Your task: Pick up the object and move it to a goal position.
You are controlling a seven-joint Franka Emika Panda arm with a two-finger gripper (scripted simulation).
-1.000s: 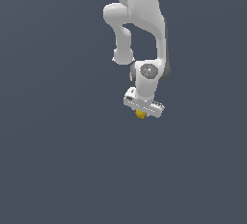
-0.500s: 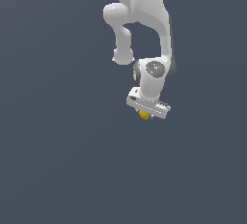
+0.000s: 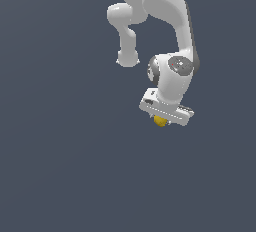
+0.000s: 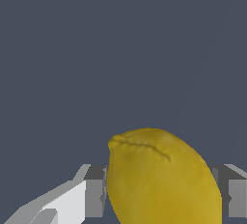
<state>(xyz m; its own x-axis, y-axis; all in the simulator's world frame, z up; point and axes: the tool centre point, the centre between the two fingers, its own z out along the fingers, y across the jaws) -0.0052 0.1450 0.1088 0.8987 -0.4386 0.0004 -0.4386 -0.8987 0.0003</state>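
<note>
Object (image 4: 161, 179) lemon-like in wrist view, hand (image 3: 161, 120) clamping it

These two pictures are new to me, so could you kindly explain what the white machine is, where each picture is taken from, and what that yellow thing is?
Both pictures are renders from a simulator, not photographs. The white jointed machine is a single robot arm, seen in the exterior view from a camera off the arm. At its lower end sits a white pincer, the part that grasps. Under it peeks a small yellow-orange rounded lump, the thing it has to carry. The other picture comes from a camera on the arm's wrist, looking along the pincer, so the same lump looks huge there. A grey finger presses in at each side of it, so the pincer appears to be shut on it. Behind everything is only plain dark grey; no goal marker shows.
</note>
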